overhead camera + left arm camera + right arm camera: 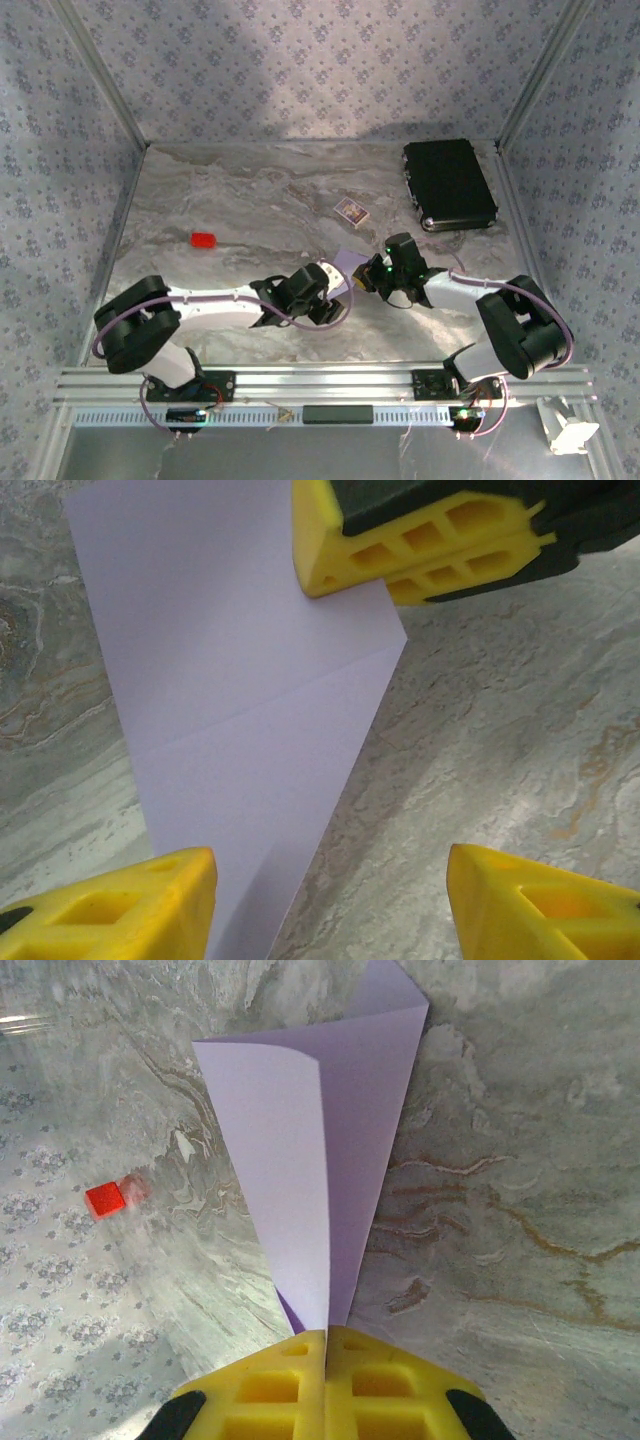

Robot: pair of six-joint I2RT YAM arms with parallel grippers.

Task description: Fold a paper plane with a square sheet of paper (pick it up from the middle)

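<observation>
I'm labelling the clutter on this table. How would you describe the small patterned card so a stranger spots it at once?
Find the black case at the far right of the marbled table. The small patterned card lies flat just left of the case's near corner. It is a pale-edged printed rectangle, unlike the plain red block further left and the larger plain lilac paper.

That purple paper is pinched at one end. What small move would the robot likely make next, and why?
Probably close the left gripper on the lilac paper. The right gripper is shut on one end, while the left one is open with the other end lying between its fingers. A second grip would let both arms work the fold.
</observation>
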